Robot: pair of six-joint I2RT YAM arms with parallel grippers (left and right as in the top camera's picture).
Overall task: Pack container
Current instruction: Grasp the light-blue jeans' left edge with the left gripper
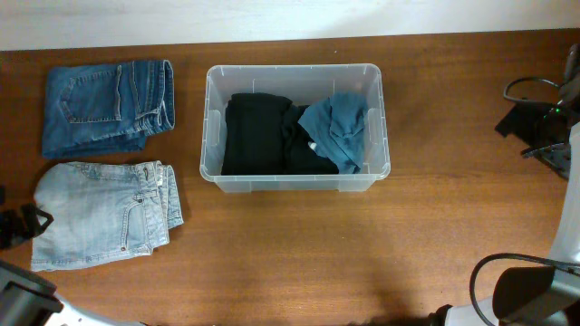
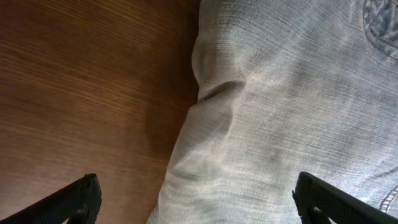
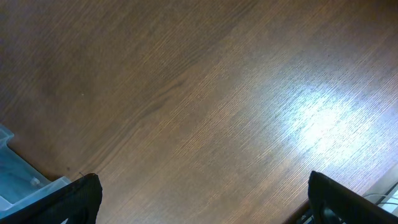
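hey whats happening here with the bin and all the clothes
Two robot arms are packing clothes into the clear container. A black garment and a teal garment already lie inside it. Dark jeans and light jeans lie folded on the table beside it, not yet packed. The left arm has its jaws open over the light jeans' edge, gripping nothing. The right arm has its jaws open over bare table.
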